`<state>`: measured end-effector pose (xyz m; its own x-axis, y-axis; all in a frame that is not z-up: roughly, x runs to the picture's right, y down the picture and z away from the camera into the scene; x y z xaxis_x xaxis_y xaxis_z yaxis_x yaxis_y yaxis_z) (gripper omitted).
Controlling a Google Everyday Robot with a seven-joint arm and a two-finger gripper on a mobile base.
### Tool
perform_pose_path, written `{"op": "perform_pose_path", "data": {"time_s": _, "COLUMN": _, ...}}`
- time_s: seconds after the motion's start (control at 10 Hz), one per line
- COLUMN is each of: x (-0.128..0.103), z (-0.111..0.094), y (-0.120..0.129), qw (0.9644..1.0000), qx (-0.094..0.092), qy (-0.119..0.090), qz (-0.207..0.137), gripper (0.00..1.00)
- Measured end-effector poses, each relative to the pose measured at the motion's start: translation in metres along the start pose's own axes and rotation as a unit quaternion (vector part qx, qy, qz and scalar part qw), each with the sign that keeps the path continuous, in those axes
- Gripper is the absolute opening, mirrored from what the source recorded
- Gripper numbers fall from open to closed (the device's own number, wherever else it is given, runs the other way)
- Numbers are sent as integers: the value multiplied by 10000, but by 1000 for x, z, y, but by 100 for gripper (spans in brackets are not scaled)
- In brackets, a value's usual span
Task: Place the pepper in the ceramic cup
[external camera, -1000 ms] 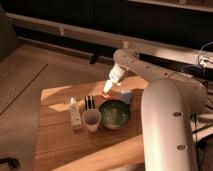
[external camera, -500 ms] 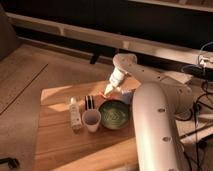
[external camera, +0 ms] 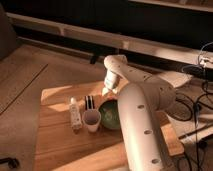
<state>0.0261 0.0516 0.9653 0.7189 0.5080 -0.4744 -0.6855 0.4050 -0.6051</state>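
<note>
The ceramic cup (external camera: 91, 120) is small and pale. It stands upright on the wooden table (external camera: 55, 145), just left of the dark green bowl (external camera: 111, 114). My gripper (external camera: 105, 91) points down above the table's far part, over the bowl's back-left rim and behind the cup. No red-orange pepper shows anywhere; it may be hidden at the gripper's tip. My white arm (external camera: 142, 125) fills the right side and covers part of the bowl and table.
A slender pale bottle (external camera: 75, 114) lies left of the cup. A small dark object (external camera: 89, 102) stands behind the cup. A dark wall and a ledge run behind the table. Cables hang at the far right (external camera: 202, 95).
The gripper has moved a little left and lower, nearer the bowl and cup. The arm's near part has swung in and now covers more of the bowl.
</note>
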Motion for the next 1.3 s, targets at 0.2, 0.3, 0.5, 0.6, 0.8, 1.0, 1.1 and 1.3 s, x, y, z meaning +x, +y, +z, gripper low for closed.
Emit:
{"op": "perform_pose_path", "data": {"time_s": 0.2, "x": -2, "z": 6, "y": 2, "qw": 9998, "qx": -29, "qy": 181, "qz": 9, "gripper": 60}}
{"op": "perform_pose_path", "data": {"time_s": 0.3, "x": -3, "z": 9, "y": 2, "qw": 9997, "qx": -42, "qy": 253, "qz": 44, "gripper": 50}}
{"op": "perform_pose_path", "data": {"time_s": 0.5, "x": -5, "z": 12, "y": 1, "qw": 9994, "qx": -78, "qy": 322, "qz": 142, "gripper": 30}}
{"op": "perform_pose_path", "data": {"time_s": 0.6, "x": -5, "z": 12, "y": 0, "qw": 9991, "qx": -121, "qy": 337, "qz": 216, "gripper": 18}}
{"op": "perform_pose_path", "data": {"time_s": 0.8, "x": -6, "z": 7, "y": -5, "qw": 9989, "qx": -130, "qy": 304, "qz": 334, "gripper": 5}}
{"op": "perform_pose_path", "data": {"time_s": 1.0, "x": -11, "z": -16, "y": -15, "qw": 9990, "qx": -4, "qy": 104, "qz": 436, "gripper": 5}}
{"op": "perform_pose_path", "data": {"time_s": 1.1, "x": -16, "z": -31, "y": -17, "qw": 9990, "qx": 81, "qy": -24, "qz": 445, "gripper": 5}}
{"op": "perform_pose_path", "data": {"time_s": 1.3, "x": -26, "z": -74, "y": -18, "qw": 9979, "qx": 320, "qy": -368, "qz": 429, "gripper": 5}}
